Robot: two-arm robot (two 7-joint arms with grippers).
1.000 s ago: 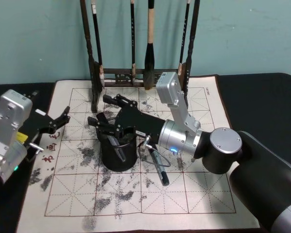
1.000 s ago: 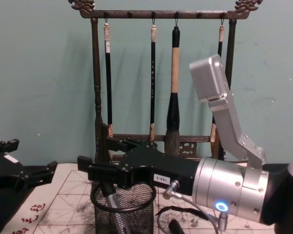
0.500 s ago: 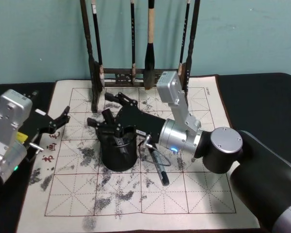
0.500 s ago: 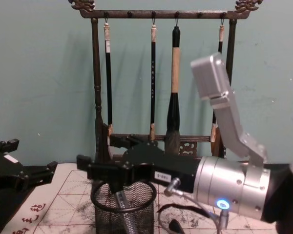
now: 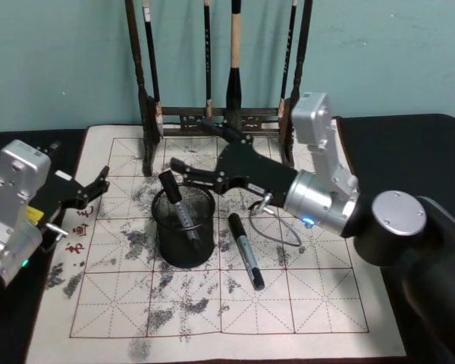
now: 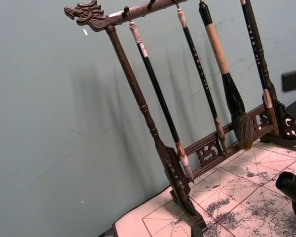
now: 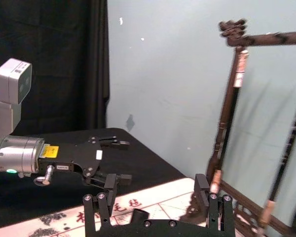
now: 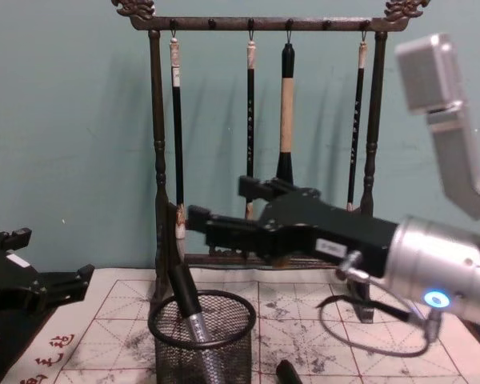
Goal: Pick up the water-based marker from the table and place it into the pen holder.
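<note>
The pen holder, a black mesh cup, stands on the left-middle of the mat. One water-based marker, with a black cap and silver barrel, leans inside it with its cap above the rim. A second black marker lies flat on the mat just right of the cup. My right gripper hovers open and empty above and behind the cup. My left gripper rests open at the mat's left edge.
A tall dark wooden brush rack with several hanging brushes stands at the back of the ink-stained grid mat. A cable loop hangs under my right wrist. Black cloth covers the table around the mat.
My right gripper has risen and drawn back to the right, off the pen holder. The marker stays leaning in the cup. The left arm has not moved.
</note>
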